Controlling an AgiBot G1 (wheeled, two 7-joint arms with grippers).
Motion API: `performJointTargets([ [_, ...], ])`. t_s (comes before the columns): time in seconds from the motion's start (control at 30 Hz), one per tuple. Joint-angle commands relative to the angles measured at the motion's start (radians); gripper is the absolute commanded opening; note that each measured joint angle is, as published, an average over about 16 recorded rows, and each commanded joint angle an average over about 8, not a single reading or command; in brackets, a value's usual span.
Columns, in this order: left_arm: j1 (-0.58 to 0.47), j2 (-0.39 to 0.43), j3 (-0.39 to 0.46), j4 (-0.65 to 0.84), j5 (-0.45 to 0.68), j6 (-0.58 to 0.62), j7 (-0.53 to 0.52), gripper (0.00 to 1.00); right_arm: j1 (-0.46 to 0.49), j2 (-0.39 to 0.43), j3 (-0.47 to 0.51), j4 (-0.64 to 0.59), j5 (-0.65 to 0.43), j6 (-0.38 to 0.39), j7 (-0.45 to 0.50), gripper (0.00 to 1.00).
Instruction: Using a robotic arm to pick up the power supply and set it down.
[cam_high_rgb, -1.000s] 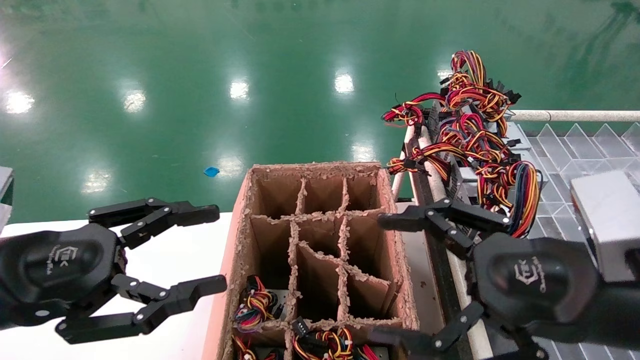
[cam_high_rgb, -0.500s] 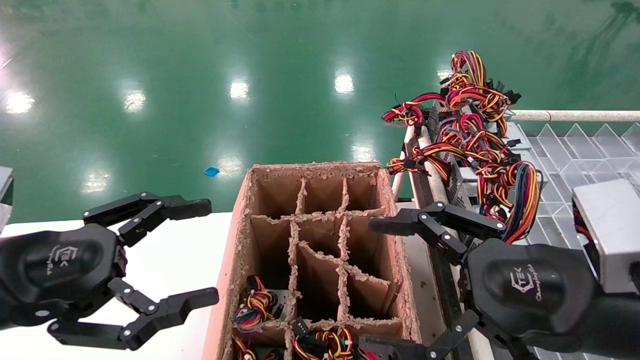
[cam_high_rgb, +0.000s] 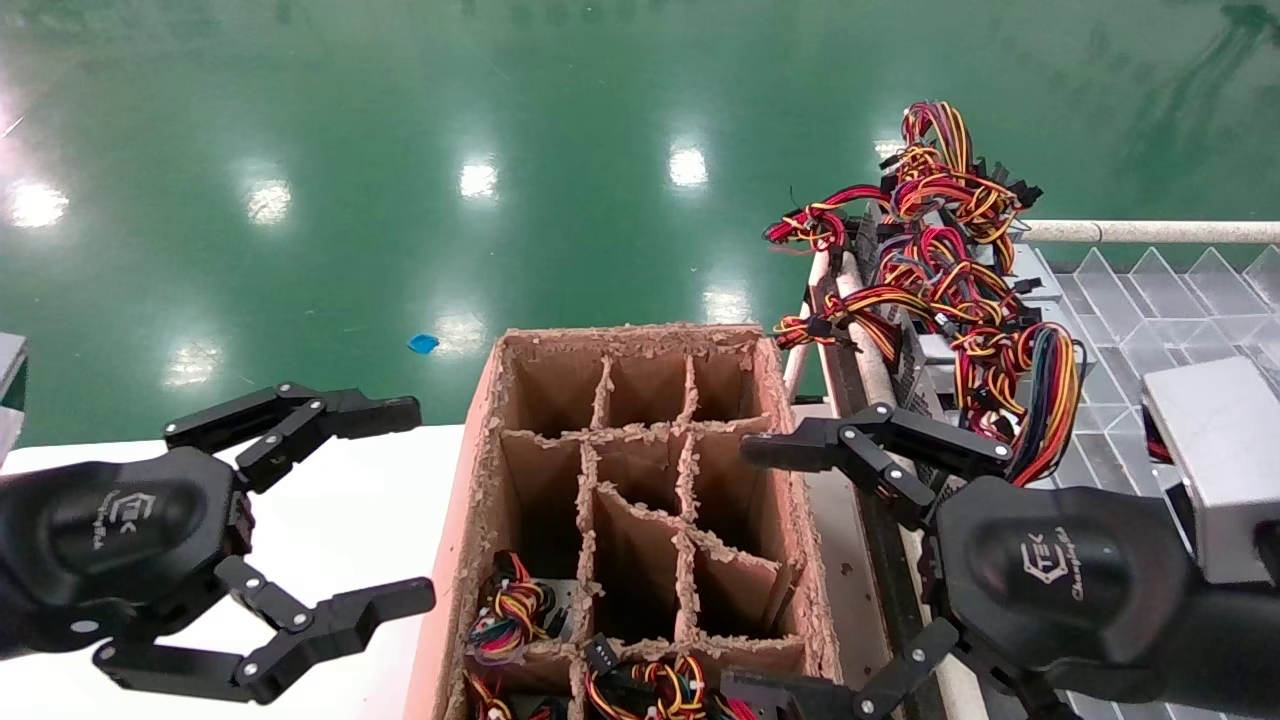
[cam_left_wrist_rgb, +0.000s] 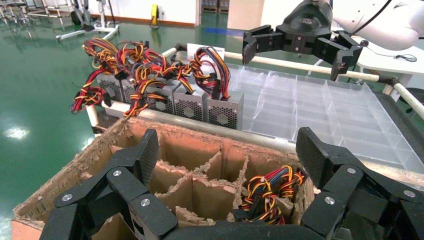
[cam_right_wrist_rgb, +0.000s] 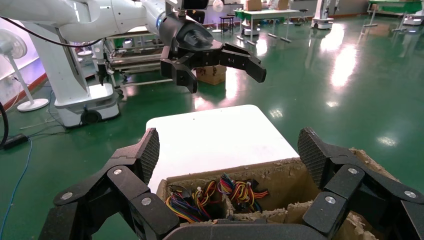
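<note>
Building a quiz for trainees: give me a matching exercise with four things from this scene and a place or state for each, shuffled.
1. left gripper
2. right gripper
3. brown cardboard divider box
4. row of grey metal power supplies

A. wires lie in its near compartments
B. open over the white table
C. standing on the clear tray's edge
D. open above the box's right edge

Pairs: 1-B, 2-D, 3-A, 4-C

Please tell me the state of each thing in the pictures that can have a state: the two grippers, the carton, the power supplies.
left gripper: open, empty, over the white table.
right gripper: open, empty, at the carton's right edge.
divided carton: open on top; near cells hold wire bundles, far cells look empty.
power supply: upright in the row on the rack, not gripped.
clear tray: looks empty except for the power supplies along one edge.
</note>
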Motion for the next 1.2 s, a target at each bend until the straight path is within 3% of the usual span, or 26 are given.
performJointTargets([
  [0.03, 0.0, 0.0, 0.0, 0.0, 0.0, 0.0, 0.0, 1.0, 0.001, 0.001, -0.001, 0.0, -0.001, 0.0, 0.0, 1.0],
  [1.2, 0.0, 0.0, 0.0, 0.0, 0.0, 0.0, 0.0, 1.0, 0.004, 0.003, -0.003, 0.001, -0.003, 0.001, 0.002, 1.0],
])
